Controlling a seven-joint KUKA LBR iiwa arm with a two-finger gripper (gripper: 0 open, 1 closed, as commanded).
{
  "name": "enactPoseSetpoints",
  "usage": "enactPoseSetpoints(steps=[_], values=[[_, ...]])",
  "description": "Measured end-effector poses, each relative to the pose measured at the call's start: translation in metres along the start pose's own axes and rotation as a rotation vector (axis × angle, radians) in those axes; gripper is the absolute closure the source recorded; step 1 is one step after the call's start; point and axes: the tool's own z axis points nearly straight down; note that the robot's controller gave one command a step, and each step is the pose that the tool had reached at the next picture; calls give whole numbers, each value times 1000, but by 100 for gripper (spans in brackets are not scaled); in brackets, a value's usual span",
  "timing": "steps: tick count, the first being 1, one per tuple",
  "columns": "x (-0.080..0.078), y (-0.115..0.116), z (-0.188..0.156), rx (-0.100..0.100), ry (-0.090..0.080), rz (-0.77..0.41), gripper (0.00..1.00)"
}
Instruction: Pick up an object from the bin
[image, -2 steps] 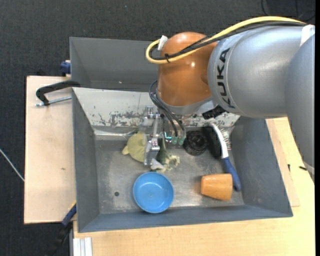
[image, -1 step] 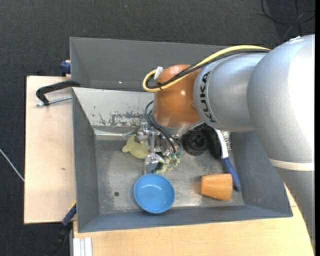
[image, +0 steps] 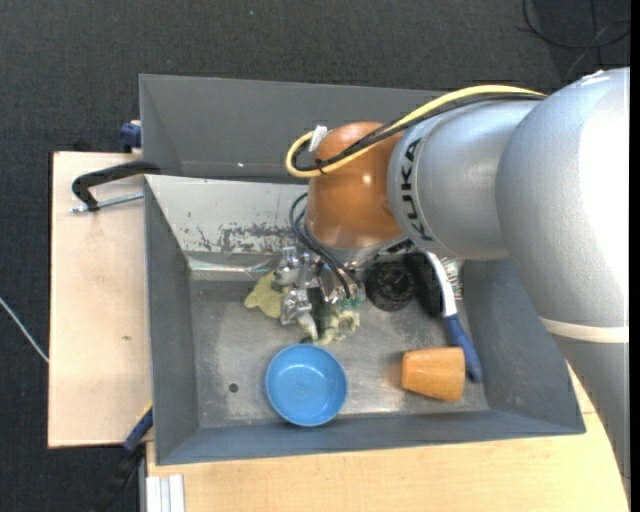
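In the grey bin (image: 215, 345), start from the largest item. The arm (image: 520, 170) reaches in from the right, and its orange wrist cover (image: 345, 195) hangs above the middle of the floor. Next in size is the blue bowl (image: 305, 385), upright near the front wall and apart from the gripper. To its right an orange cup (image: 435, 373) lies on its side, with a blue-handled brush (image: 455, 325) touching it or just beside it (contact cannot be confirmed). A black round item (image: 390, 283) sits below the wrist cover, just beside the brush. There is also a pale yellow-green crumpled piece (image: 265, 296), left of centre and behind the bowl. The gripper (image: 312, 300) stands low over the right part of this piece. You cannot tell whether the gripper is parted or closed, nor whether it has the piece, so treat the piece as not secured.

The handling notes that follow are a judgement:
- **Crumpled piece:** Expect it to be light and soft, and to fold or compress rather than resist. It should not break, but it may slip free or snag on a neighbour. Take hold at the thickest bunched part near its middle, not at a thin edge.
- **Bowl:** It looks light, stiff and smooth, so take it by the rim.
- **Cup:** It looks stiff, so take it across its sides.
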Motion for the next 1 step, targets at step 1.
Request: enactPoseSetpoints(steps=[1], values=[[-1,-18,-144,4,26,-7,100]])
